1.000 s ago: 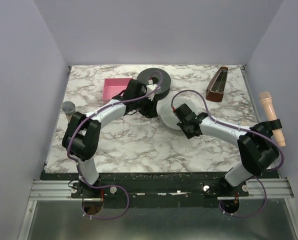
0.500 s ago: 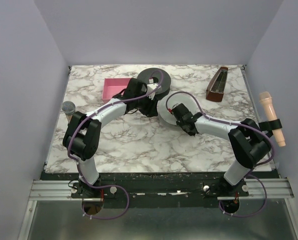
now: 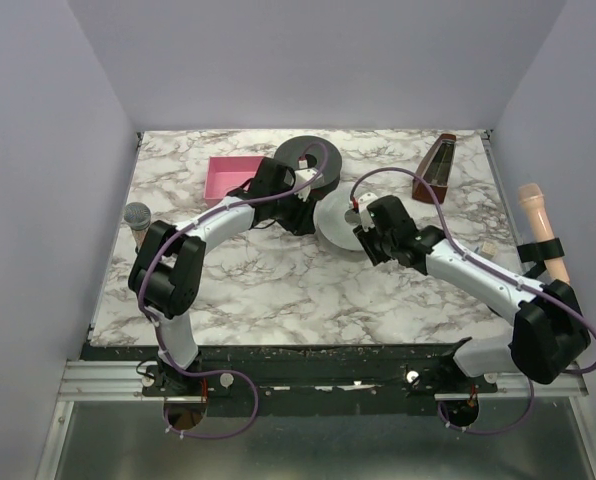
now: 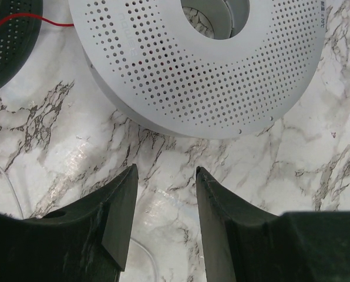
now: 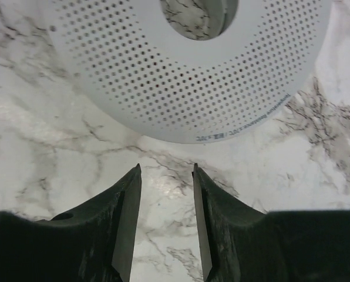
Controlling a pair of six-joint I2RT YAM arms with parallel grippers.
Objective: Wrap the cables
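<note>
A white perforated spool (image 3: pixel 333 215) lies flat on the marble table, also seen in the left wrist view (image 4: pixel 198 64) and the right wrist view (image 5: pixel 181 70). A dark spool (image 3: pixel 308 158) lies behind it. A thin dark-red cable (image 4: pixel 46 22) runs off the dark spool (image 4: pixel 4 35) onto the table. My left gripper (image 3: pixel 296 207) is open and empty, just left of the white spool, its jaws apart over bare marble (image 4: pixel 165 173). My right gripper (image 3: pixel 366 228) is open and empty at the spool's right edge (image 5: pixel 166 170).
A pink tray (image 3: pixel 228 178) sits at the back left. A brown metronome (image 3: pixel 435 170) stands at the back right. A grey microphone (image 3: pixel 138 215) lies at the left edge, a peach one (image 3: pixel 540 225) at the right edge. A thin pale wire (image 4: pixel 4 179) lies under the left gripper.
The right arm has stretched out, its elbow swinging to the right and lower, and its gripper has risen a little at the white spool's edge. The left arm has not moved.
</note>
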